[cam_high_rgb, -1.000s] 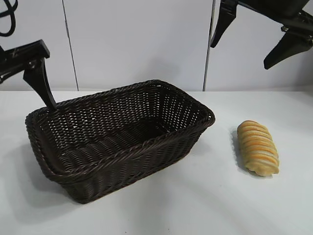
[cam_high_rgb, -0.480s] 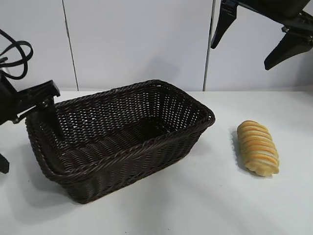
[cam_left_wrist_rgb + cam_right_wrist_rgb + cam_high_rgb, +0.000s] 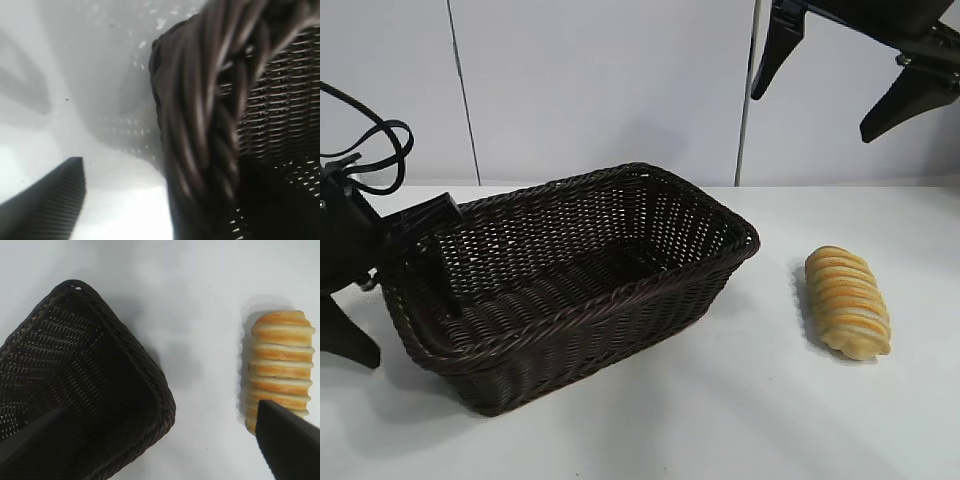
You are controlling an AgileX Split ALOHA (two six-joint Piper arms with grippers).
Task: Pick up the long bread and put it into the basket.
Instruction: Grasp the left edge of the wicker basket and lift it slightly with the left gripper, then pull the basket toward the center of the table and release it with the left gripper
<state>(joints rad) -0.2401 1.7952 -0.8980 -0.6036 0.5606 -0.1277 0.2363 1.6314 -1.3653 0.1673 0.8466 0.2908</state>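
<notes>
The large dark brown woven wicker basket (image 3: 570, 280) is set on the white table (image 3: 720, 420), left of centre in the exterior view, w/ the oblong golden-yellow ridged loaf (image 3: 847, 301) laid on the table to its right, apart from it. The left gripper (image 3: 395, 305) is placed at the basket's left end, straddling the rim: one finger (image 3: 425, 265) is seen inside the basket, the other (image 3: 348, 335) outside, down by the table. The right gripper (image 3: 845, 70) is held high at the upper right, jaws spread, above the loaf and the basket's right end.
</notes>
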